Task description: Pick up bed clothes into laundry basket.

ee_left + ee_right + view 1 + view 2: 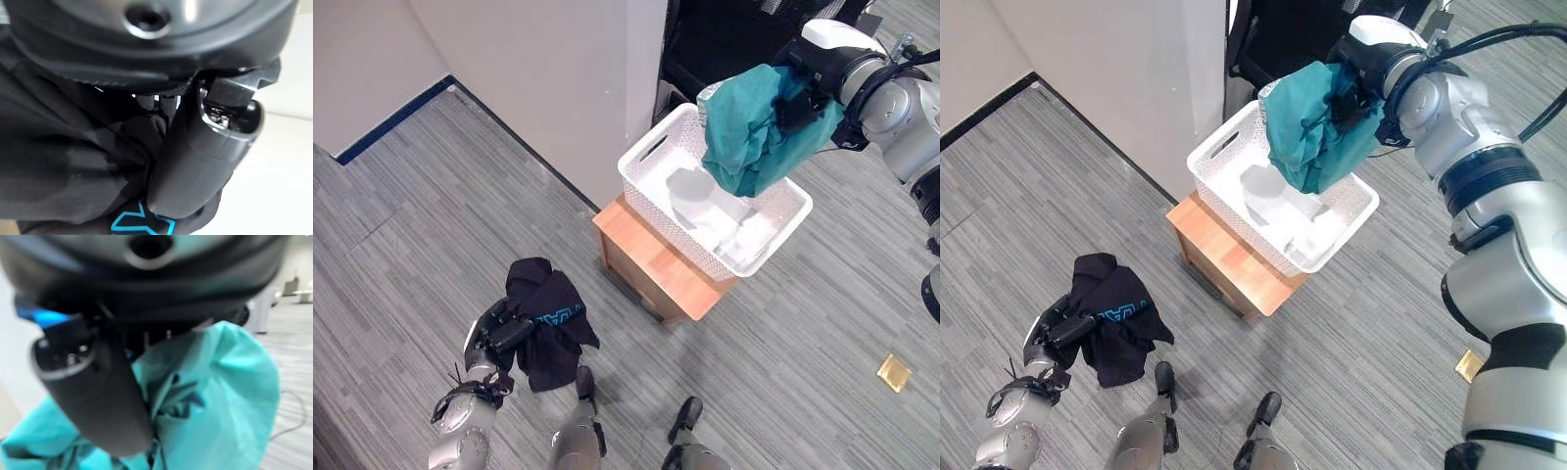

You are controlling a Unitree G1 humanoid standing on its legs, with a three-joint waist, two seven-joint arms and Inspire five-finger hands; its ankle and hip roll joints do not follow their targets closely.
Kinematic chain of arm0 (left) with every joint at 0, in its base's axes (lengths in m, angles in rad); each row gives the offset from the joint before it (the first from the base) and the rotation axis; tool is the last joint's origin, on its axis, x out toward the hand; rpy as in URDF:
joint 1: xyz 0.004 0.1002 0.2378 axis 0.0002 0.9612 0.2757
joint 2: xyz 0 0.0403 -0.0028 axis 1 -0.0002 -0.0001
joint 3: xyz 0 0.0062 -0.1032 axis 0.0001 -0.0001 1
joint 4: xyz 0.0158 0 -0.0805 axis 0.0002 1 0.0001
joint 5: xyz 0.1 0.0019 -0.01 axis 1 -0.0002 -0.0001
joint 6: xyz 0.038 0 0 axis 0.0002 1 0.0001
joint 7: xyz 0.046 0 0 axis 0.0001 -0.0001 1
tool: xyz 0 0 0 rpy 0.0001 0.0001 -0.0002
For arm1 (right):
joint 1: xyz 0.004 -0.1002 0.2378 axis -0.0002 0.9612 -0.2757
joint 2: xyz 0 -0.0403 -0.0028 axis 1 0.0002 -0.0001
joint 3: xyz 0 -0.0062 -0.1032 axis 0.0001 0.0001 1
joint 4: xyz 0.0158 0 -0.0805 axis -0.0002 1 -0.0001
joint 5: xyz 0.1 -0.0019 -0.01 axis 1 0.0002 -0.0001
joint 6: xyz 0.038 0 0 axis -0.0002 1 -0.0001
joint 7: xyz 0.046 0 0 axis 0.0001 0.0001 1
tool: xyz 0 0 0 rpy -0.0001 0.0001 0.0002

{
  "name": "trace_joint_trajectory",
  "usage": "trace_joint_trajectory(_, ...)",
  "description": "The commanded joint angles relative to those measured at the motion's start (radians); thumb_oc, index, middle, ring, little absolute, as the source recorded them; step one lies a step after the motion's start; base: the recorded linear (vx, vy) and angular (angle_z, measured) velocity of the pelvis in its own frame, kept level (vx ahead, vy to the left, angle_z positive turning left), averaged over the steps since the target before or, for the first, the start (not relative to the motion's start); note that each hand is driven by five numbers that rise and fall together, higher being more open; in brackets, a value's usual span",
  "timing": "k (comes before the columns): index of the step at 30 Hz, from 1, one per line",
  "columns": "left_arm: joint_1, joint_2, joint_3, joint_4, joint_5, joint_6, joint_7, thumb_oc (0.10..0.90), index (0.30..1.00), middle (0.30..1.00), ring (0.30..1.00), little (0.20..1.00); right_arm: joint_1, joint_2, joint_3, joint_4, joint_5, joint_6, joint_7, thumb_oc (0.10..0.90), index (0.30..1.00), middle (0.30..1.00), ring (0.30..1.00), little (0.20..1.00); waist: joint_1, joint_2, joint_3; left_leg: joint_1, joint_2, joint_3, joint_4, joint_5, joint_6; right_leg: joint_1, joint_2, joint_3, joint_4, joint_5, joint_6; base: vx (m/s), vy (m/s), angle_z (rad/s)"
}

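The right hand [800,101] grips a teal cloth [747,132] above the white basket [651,164]; the left hand [502,331] clutches a black garment [551,328] over the floor [411,235].

The white laundry basket [651,157] sits on a small wooden stand [651,264], hard against a white wall [558,78] on its left and far side. A teal garment [749,127] hangs over the basket's far right part; its near half lies open from above. Bare floor [803,333] surrounds the stand's near and right sides.
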Motion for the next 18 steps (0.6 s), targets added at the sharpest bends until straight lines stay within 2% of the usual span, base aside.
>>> trace_joint_trajectory(1, -0.024, 0.071, -0.01, -0.135, 0.003, -0.09, -0.023, 0.4, 0.3, 0.3, 0.3, 0.3, -0.233, 0.004, 0.013, 0.057, 0.012, -0.009, -0.088, 0.4, 0.3, 0.3, 0.3, 0.3, 0.018, -0.043, -0.034, 0.067, 0.035, -0.001, -0.002, -0.031, -0.111, 0.027, 0.013, 0.056, 0.022, -0.025, 0.078, 0.0, 0.0, 0.0)
trace_joint_trajectory(6, -0.03, 0.06, -0.016, -0.143, 0.005, -0.09, -0.007, 0.4, 0.3, 0.3, 0.3, 0.3, -0.192, 0.038, -0.01, 0.04, 0.01, -0.004, -0.084, 0.4, 0.3, 0.3, 0.3, 0.3, 0.012, -0.042, -0.027, 0.072, 0.031, -0.001, -0.002, -0.036, -0.106, 0.025, 0.01, 0.056, 0.031, -0.029, 0.075, -0.01, 0.012, -0.04)
trace_joint_trajectory(11, -0.044, 0.056, -0.002, -0.138, 0.007, -0.102, 0.012, 0.4, 0.3, 0.3, 0.3, 0.3, -0.067, 0.082, -0.12, 0.041, 0.025, 0.008, -0.101, 0.4, 0.3, 0.3, 0.3, 0.3, 0.016, -0.033, -0.004, 0.056, 0.026, -0.003, -0.002, -0.037, -0.102, 0.003, 0.004, 0.063, 0.037, -0.022, 0.076, -0.02, 0.008, -0.02)
trace_joint_trajectory(18, -0.055, 0.043, 0.007, -0.147, 0.004, -0.11, 0.029, 0.4, 0.3, 0.3, 0.3, 0.3, 0.044, 0.131, -0.2, 0.074, 0.017, 0.017, -0.101, 0.4, 0.3, 0.3, 0.3, 0.3, 0.019, -0.026, 0.004, 0.048, 0.023, 0.0, -0.002, -0.042, -0.099, -0.006, -0.001, 0.06, 0.033, -0.013, 0.08, 0.0, 0.003, -0.03)
